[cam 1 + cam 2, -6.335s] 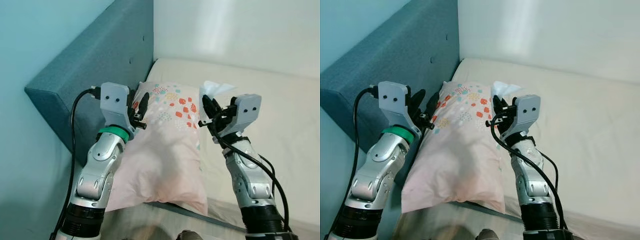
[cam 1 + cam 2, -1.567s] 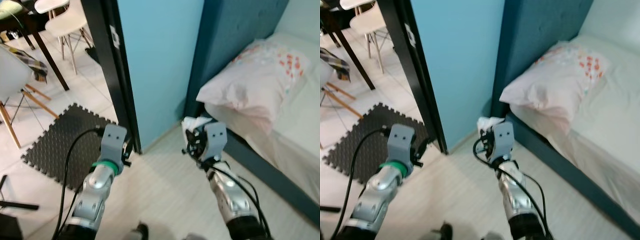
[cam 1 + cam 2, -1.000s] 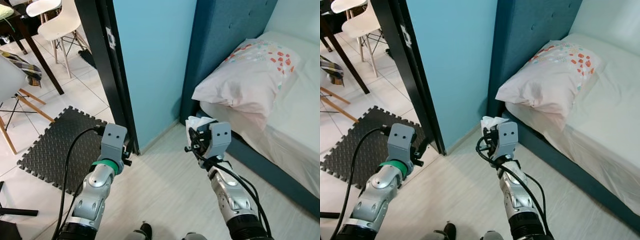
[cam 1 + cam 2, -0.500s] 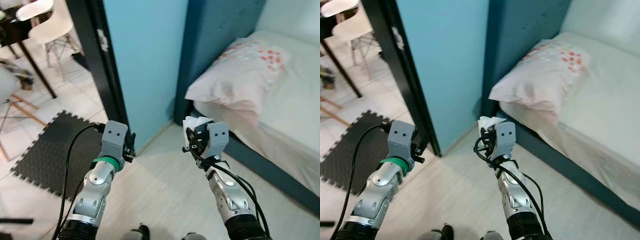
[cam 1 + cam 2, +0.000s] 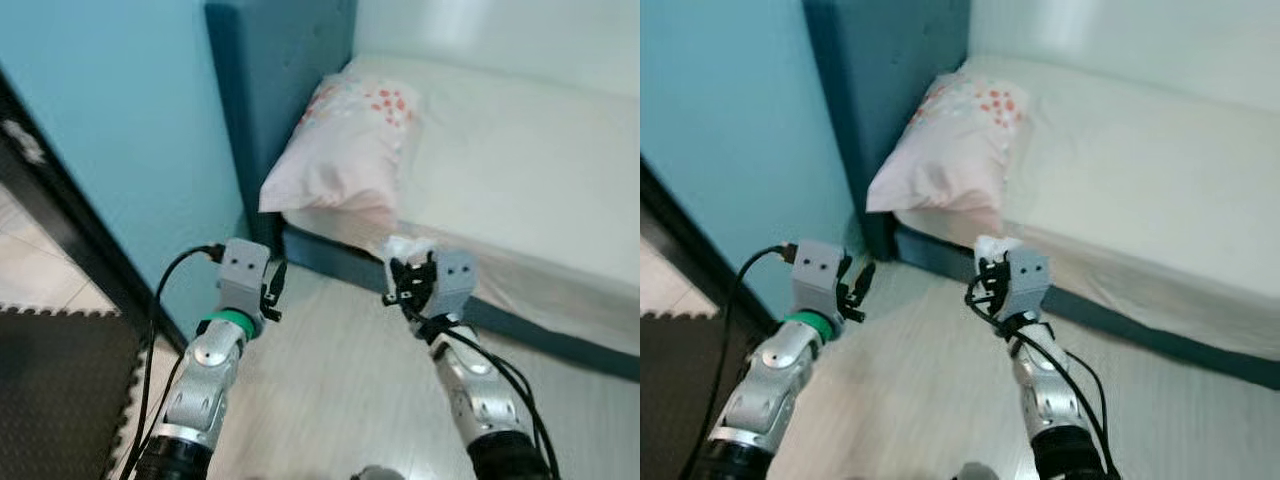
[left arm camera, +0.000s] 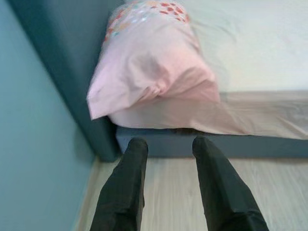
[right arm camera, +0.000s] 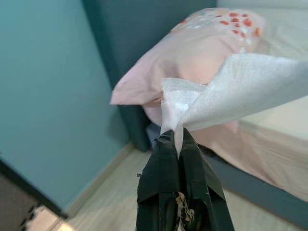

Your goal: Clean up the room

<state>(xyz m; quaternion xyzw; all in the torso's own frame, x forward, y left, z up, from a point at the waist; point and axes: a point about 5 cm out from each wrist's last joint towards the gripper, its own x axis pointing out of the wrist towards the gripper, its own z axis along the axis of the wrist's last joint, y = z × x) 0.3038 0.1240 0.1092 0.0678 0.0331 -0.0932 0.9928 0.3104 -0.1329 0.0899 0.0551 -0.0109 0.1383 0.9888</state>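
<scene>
1. Your right gripper [image 7: 175, 144] is clamped on a white tissue [image 7: 231, 91], carried clear of the floor [image 5: 330, 390] beside the bed [image 5: 520, 170]; judged as litter in transit for disposal.
2. Your left gripper [image 6: 166, 149] is parted and empty, raised beside the other, likely kept free.
3. The pink pillow [image 5: 345, 150] lies at the head of the bed against the teal headboard [image 5: 270, 70].
4. No legible brand, label or writing.

The bed [image 5: 520, 170] fills the upper right of the frame, with the pillow [image 5: 340, 150] on its left end against the headboard [image 5: 270, 90]. The wall [image 5: 110, 150] stands at upper left, the floor [image 5: 330, 400] below.
</scene>
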